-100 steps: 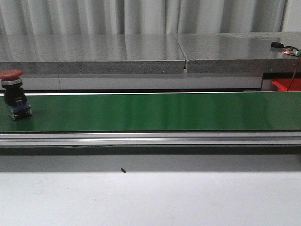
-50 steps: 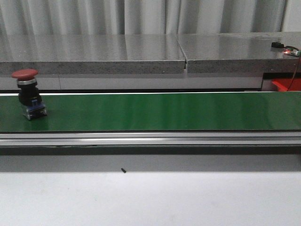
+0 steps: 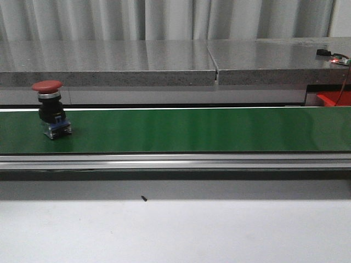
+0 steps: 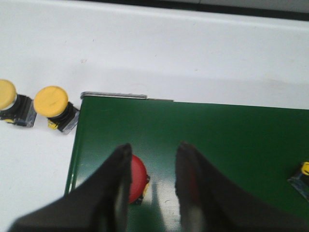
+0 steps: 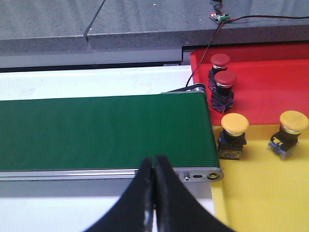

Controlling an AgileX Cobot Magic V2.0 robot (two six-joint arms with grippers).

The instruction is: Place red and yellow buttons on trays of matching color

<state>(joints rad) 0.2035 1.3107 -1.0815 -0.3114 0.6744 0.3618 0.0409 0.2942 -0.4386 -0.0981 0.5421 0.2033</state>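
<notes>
A red button stands upright on the green belt at its left end. In the left wrist view my left gripper is open above the belt, and the red button sits below, half hidden by one finger. Two yellow buttons lie on the white table beside the belt's end. My right gripper is shut and empty over the belt's other end. There, the red tray holds two red buttons, and the yellow tray holds two yellow buttons.
A grey stone ledge runs behind the belt. A metal rail lines the belt's near side. Part of another yellow button shows on the belt in the left wrist view. A small circuit board with a wire lies on the ledge.
The red button has moved to the right along the belt, staying upright. Nothing else in the front view has moved.
</notes>
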